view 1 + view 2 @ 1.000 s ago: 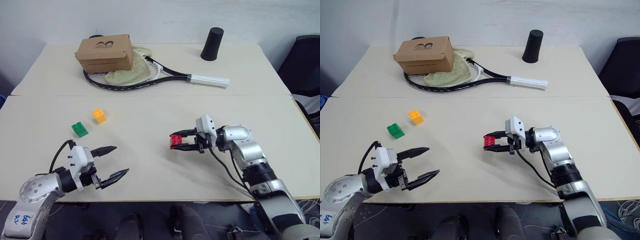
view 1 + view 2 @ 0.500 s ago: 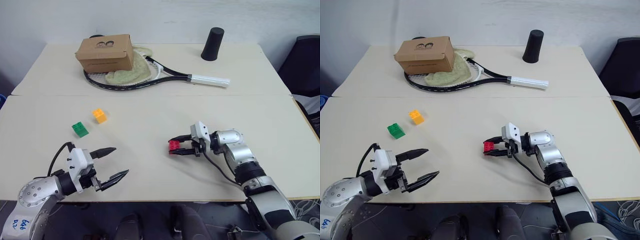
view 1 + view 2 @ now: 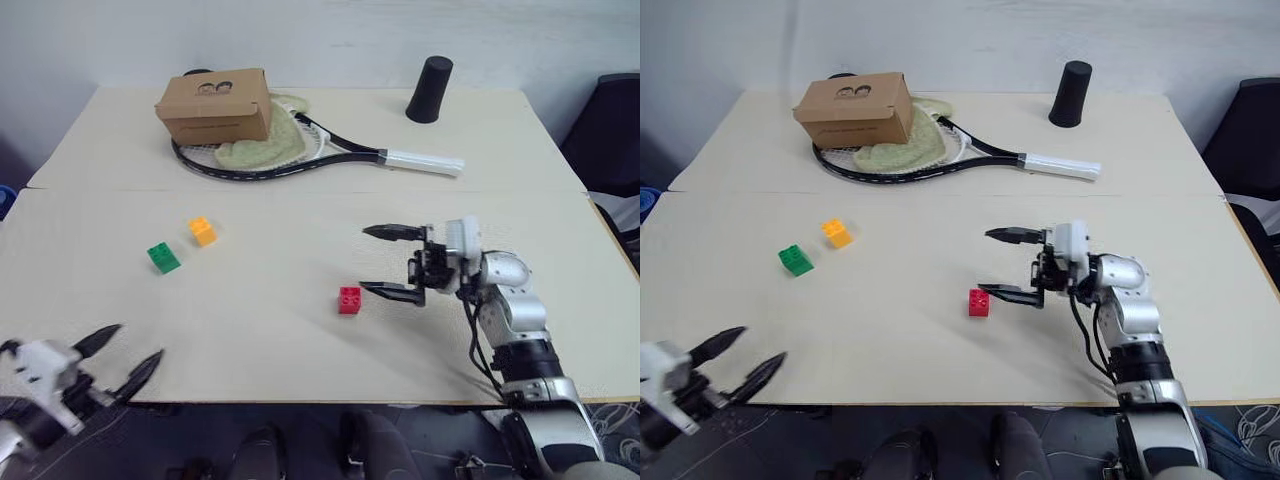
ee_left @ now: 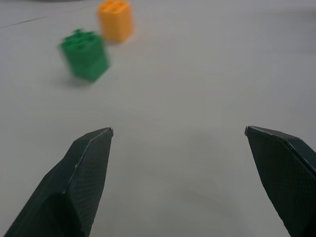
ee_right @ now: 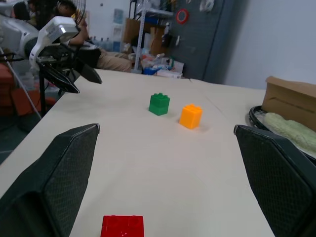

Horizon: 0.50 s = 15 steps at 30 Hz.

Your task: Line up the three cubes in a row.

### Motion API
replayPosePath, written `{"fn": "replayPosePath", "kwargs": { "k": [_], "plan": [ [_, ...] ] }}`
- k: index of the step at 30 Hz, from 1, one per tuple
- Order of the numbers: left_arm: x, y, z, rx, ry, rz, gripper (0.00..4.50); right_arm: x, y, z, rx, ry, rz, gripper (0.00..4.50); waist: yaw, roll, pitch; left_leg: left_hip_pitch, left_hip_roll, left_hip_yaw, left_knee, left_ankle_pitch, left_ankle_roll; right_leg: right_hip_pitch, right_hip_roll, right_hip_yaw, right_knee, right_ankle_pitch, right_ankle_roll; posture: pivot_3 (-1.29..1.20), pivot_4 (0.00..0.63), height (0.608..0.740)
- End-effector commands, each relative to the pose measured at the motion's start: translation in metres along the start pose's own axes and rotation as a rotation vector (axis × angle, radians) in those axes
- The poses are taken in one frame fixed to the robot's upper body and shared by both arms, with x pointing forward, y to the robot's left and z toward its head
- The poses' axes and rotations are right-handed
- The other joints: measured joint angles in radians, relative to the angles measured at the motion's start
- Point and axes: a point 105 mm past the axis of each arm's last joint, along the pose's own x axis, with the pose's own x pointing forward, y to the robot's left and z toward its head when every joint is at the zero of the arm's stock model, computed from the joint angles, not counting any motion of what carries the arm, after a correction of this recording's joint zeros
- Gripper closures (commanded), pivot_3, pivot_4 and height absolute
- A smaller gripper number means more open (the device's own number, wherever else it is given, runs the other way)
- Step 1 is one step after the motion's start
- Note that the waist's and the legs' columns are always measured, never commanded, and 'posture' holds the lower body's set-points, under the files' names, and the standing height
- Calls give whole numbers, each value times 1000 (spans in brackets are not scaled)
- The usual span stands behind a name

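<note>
The red cube rests alone on the table, right of centre, also seen low in the right wrist view. My right gripper hovers just to its right and slightly above, open, fingers pointing left and not touching it. The green cube and the orange-yellow cube sit close together at the left, apart from each other. My left gripper is open and empty at the table's front-left edge, aimed toward the green cube and the orange-yellow cube.
At the back left a brown cardboard box and a pale green cloth lie on a tennis racket. A black cup stands at the back right. A seam crosses the table.
My right gripper opened and let go of the red cube, which now lies on the table; the gripper rose and drew back right. My left gripper swung left and back to the table's front edge.
</note>
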Motion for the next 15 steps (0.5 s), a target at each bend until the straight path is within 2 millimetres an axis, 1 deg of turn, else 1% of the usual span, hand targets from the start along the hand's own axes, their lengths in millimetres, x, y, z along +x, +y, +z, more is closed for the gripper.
{"fn": "replayPosePath", "kwargs": {
  "k": [1,2,3,4,7,9,11,13,15],
  "plan": [
    [-48,40,-8,-40,-26,292,0,-24,10,3,17,-15,-76,25,0,0,0,0,0,0,0,0,0,0,0,0,0,0,0,0,150,740],
    [-55,43,-11,-72,-31,322,0,-30,18,-1,33,1,-64,25,0,-1,0,0,0,0,0,0,0,0,0,0,-1,0,0,0,150,740],
    [-58,44,-11,-90,-40,325,0,-35,25,-4,29,20,-54,25,1,-1,0,0,0,-1,0,-1,0,1,0,-1,-1,0,0,0,150,740],
    [-56,43,-7,-93,-53,305,0,-37,26,-6,28,25,-73,25,1,-1,0,0,0,0,0,-1,1,1,0,-1,-1,0,0,0,150,740],
    [-38,49,14,-42,-96,241,0,-38,27,-4,11,18,-103,25,4,-2,0,1,0,-2,2,-1,1,2,0,-2,0,0,0,0,150,740],
    [-17,58,31,-1,-130,189,0,-35,26,-2,3,9,-109,25,12,-2,0,2,0,-5,2,-1,-4,4,0,-5,0,1,-3,0,150,740],
    [6,61,46,28,-154,113,0,-29,24,1,-2,3,-110,25,21,-2,0,3,0,-6,1,0,-5,5,0,-6,0,1,-3,0,150,740],
    [29,62,55,54,-155,17,0,-23,21,3,-8,0,-106,25,20,-1,0,3,0,-6,1,1,-4,5,0,-7,0,1,-4,0,150,740],
    [57,63,65,90,-143,-89,0,-18,18,5,-13,-2,-106,25,20,-2,0,2,0,-5,0,2,-2,5,-1,-6,-1,1,-4,0,150,740]
  ]
}}
